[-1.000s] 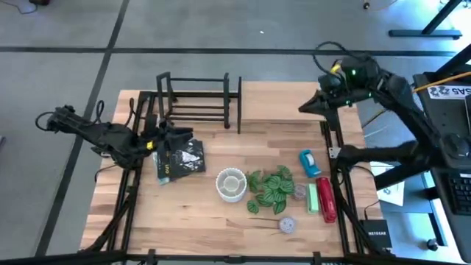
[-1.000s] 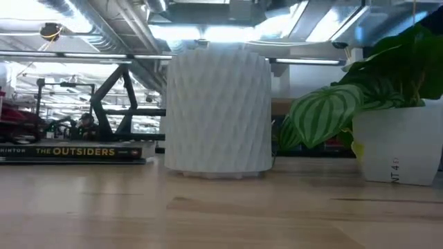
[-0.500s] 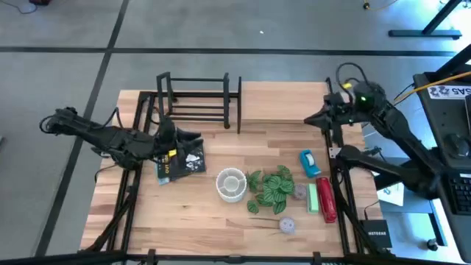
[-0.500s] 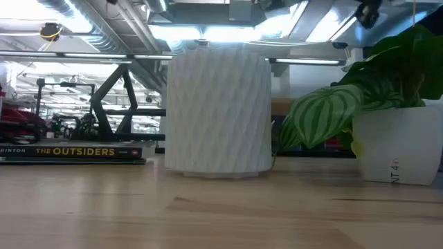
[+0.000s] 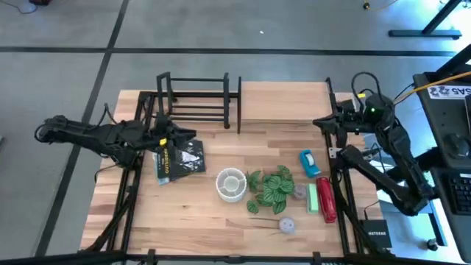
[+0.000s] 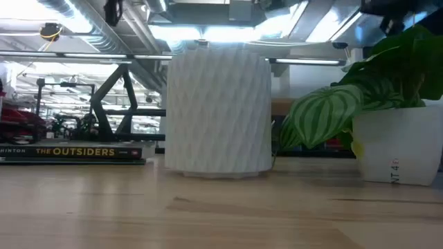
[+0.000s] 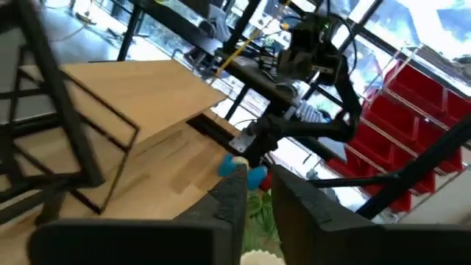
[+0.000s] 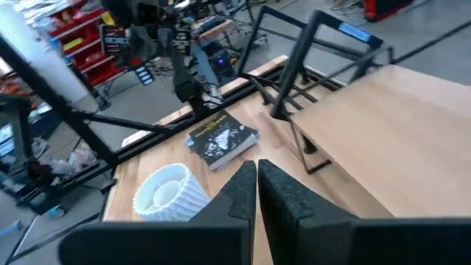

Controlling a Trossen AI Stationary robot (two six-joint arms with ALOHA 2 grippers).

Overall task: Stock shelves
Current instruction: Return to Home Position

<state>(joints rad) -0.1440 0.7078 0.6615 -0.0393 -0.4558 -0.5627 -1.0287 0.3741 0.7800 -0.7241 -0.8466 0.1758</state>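
Black rack and shelf board stood side by side at the rear of the table. Left gripper, slightly parted and empty, hung near the book; right gripper, closed and empty, hung by the board's right end.

This is a robotics lab set in an open, industrial sort of hall. The floor around the rig is bare grey concrete crossed by dark lines, and overhead run exposed metal ducts and bright strip lights. Racks of red storage bins stand along one side. The wooden table sits inside a black metal frame that carries two dark robot arms, with a yellow cable trailing off. Beside it stands a desk with a keyboard, and a small network box lies by the frame.
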